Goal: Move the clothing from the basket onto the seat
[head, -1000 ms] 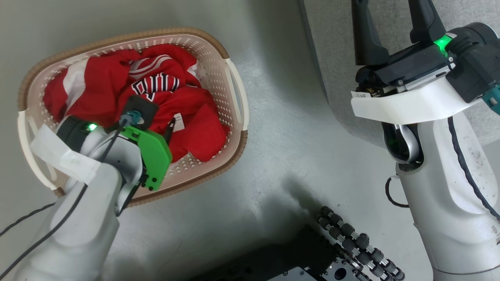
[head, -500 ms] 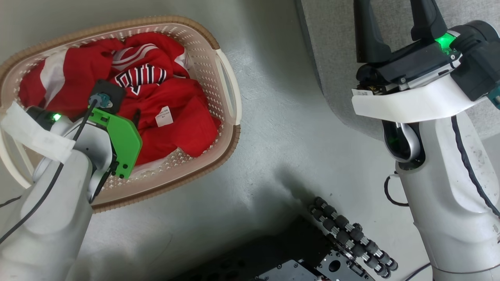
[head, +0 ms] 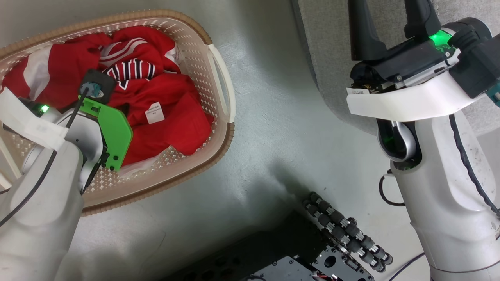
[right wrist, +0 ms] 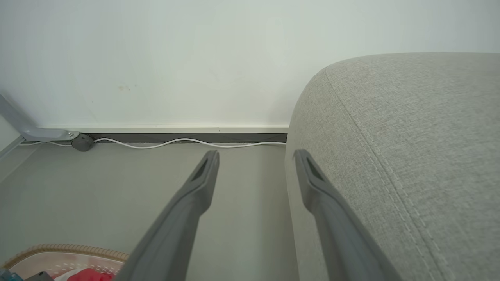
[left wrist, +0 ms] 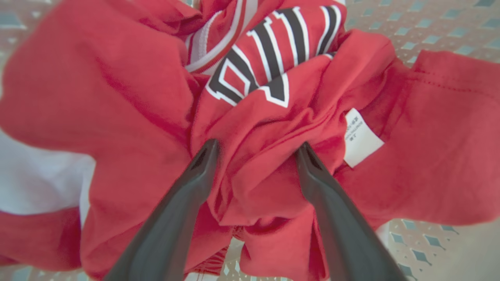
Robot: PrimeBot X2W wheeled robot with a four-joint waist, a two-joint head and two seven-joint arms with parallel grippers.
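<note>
Sofa [head: 324, 47]: grey upholstery at the robot's right, with no clothing on the part in view. A strip of bare floor [head: 273, 117] lies between it and the basket.

Basket [head: 218, 148]: stands on the floor at the robot's left, loaded.

Clothing [head: 172, 97]: all the red garments seen lie heaped inside the basket, with a white label [left wrist: 361, 136] facing up.

Left gripper [left wrist: 256, 146]: fingers spread, reaching down into the heap. Its tips straddle a raised red fold. Whether they touch the fabric cannot be confirmed. The fold runs lengthwise between the fingers, so in my judgement closing would pinch it across.

Right gripper [right wrist: 256, 154]: fingers spread and empty, pointing past the sofa's rounded end.

Finding: the left arm is the nearer to the clothing. The sofa lies to that arm's right.
</note>
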